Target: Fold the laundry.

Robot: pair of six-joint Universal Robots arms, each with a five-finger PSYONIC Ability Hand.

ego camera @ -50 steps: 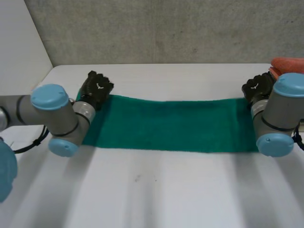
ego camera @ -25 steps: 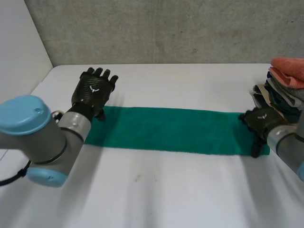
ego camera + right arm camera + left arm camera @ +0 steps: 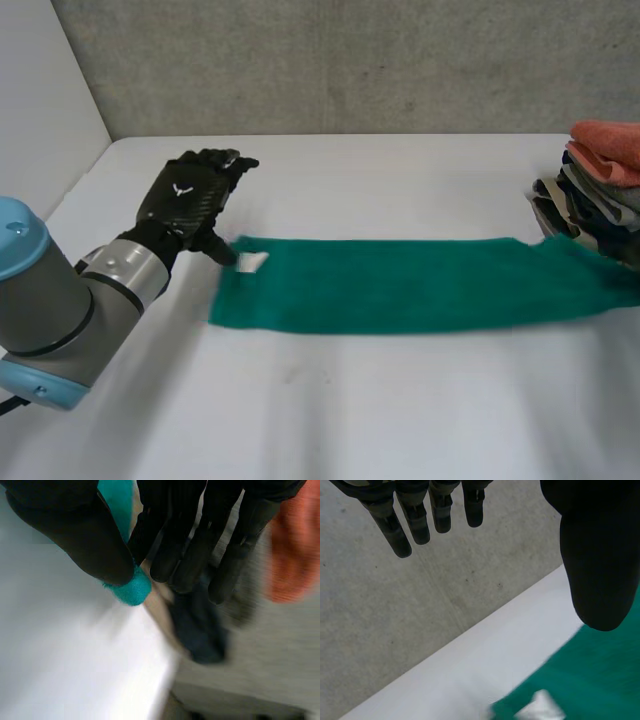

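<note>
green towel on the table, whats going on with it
A green towel lies as a long strip across the white table. The robot's right hand pinches its right end between thumb and fingers, close to a stack of folded laundry. The left hand is open with straight fingers beside the towel's left end, holding nothing.

The green towel (image 3: 400, 283) and the folded stack (image 3: 598, 190) both run off the head view's right edge.
</note>
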